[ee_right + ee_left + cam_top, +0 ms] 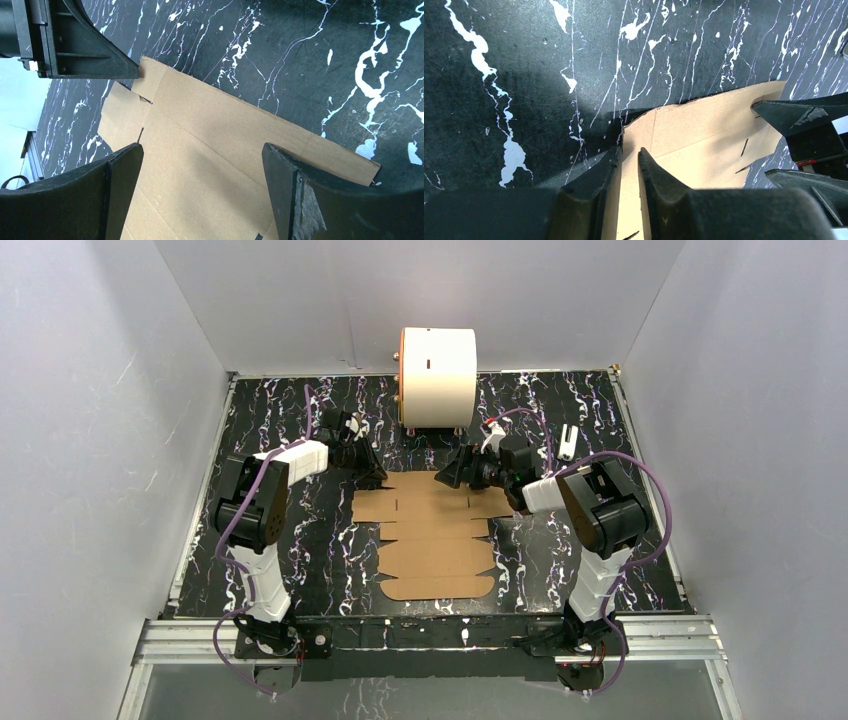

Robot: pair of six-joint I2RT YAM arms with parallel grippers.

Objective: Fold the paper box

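Lying flat, brown die-cut paper box [435, 540] covers marbled tabletop [330, 565].

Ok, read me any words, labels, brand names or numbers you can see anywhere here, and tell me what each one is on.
No readable text in any view.
Paper box: plain brown, only cuts and creases, no print.
White cylinder: one short dark mark on its side, not a readable character.
Small white object at the far right: too small to tell.
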